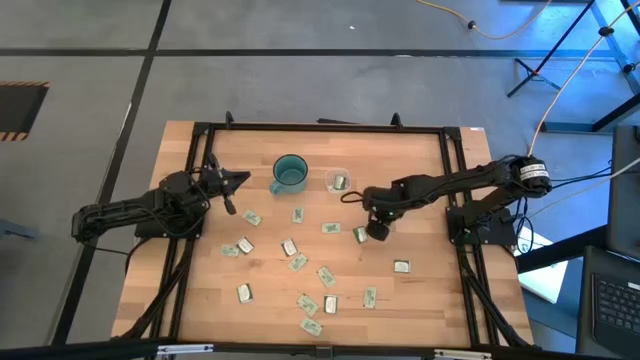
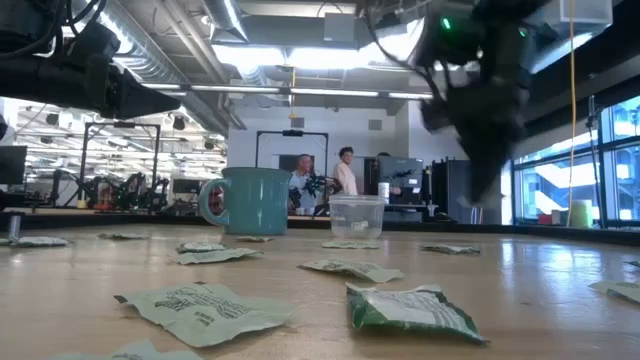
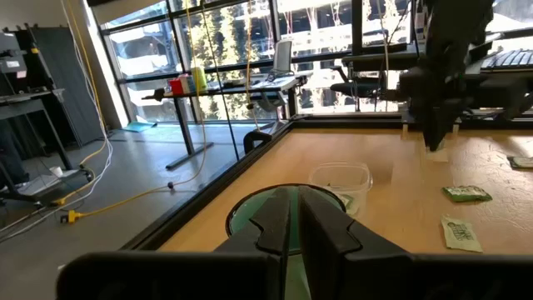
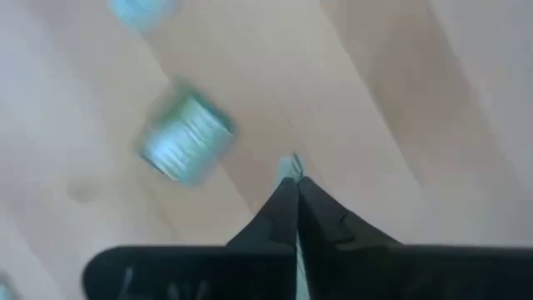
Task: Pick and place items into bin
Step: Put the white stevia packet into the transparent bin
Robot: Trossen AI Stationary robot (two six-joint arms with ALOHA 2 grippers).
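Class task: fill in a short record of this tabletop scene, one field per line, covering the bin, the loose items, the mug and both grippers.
bin: clear cup, upright beside the teal mug, one packet visible inside
items: pale green packets scattered over the wooden table
right gripper: over mid-table, fingers shut on a thin packet edge
left gripper: waiting at the table's left side, pointing toward the mug, fingers closed, empty
background: people standing in the room behind the table

No legible text anywhere; the packets [image 2: 205,312] carry dark print (too small and blurred to read), nothing readable on mug [image 2: 254,200] either.
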